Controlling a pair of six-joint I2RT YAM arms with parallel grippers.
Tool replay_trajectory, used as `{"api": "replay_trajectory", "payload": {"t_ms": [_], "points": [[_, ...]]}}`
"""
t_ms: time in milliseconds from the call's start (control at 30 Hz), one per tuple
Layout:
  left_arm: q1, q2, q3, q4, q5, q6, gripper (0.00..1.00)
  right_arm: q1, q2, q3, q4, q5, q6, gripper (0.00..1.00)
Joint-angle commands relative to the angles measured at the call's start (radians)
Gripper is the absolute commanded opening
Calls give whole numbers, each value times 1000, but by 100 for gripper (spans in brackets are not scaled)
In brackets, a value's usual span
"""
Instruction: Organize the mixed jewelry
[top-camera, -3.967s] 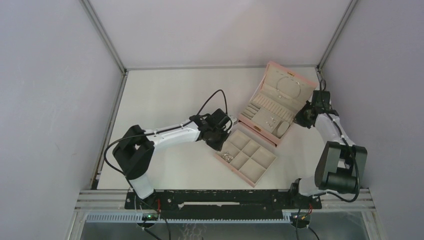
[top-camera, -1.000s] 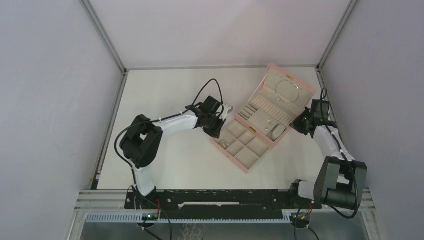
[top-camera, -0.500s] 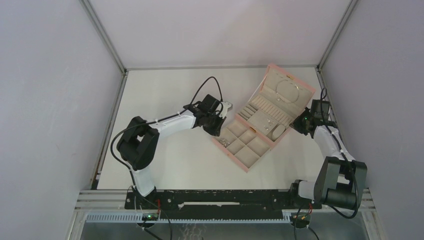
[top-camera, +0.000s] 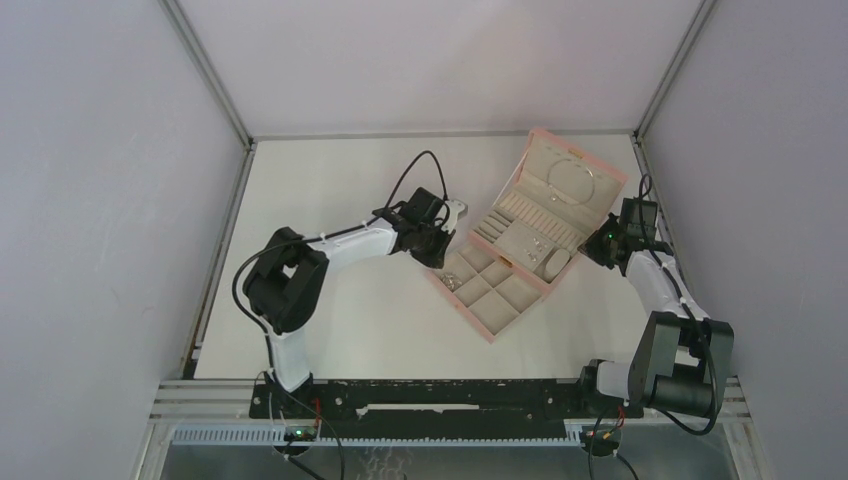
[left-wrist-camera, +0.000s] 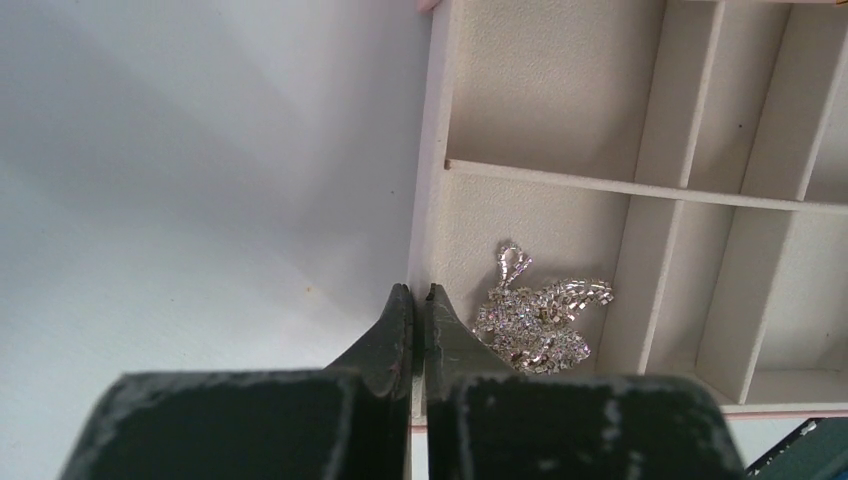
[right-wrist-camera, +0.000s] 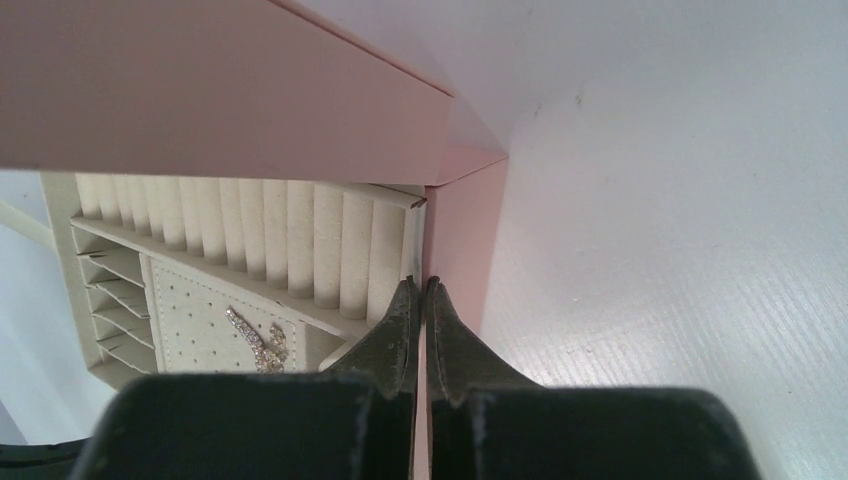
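Jewelry nearest the left gripper (left-wrist-camera: 420, 292) is a glittering silver chain cluster (left-wrist-camera: 540, 322). It is heaped in the corner cell of the pink compartment tray (left-wrist-camera: 428, 200) on that arm's side. The gripper's fingers are closed on the tray's thin outer wall. Their tips sit at the tray's outer wall, right beside that cell.

Along the tray's far side, seemingly up against it, stands a pink jewelry box (right-wrist-camera: 462, 240) with its lid tipped back. The right gripper (right-wrist-camera: 420, 285) is at the end of the box farthest from the tray's cluster cell. Its fingers are likewise closed on a thin wall, tips at the corner of the box's end wall.

Just inside that wall runs a row of cream ring rolls (right-wrist-camera: 260, 235). Beyond them a dotted panel carries a small rhinestone piece (right-wrist-camera: 258, 340). Tray and box both rest on the white table (top-camera: 340, 190).
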Motion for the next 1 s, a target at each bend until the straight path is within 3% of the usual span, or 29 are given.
{"api": "replay_trajectory", "payload": {"t_ms": [0,533,967], "points": [[-5,-12,40,172,44,-109,0,41,15,-2,-42,-80,-7,0],[-6,-127,-132,290,-56,-278,0,41,14,-3,-47,-69,3,0],[-11,-164,-172,262,16,-323,0,44,22,-2,-32,-69,17,0]]}}
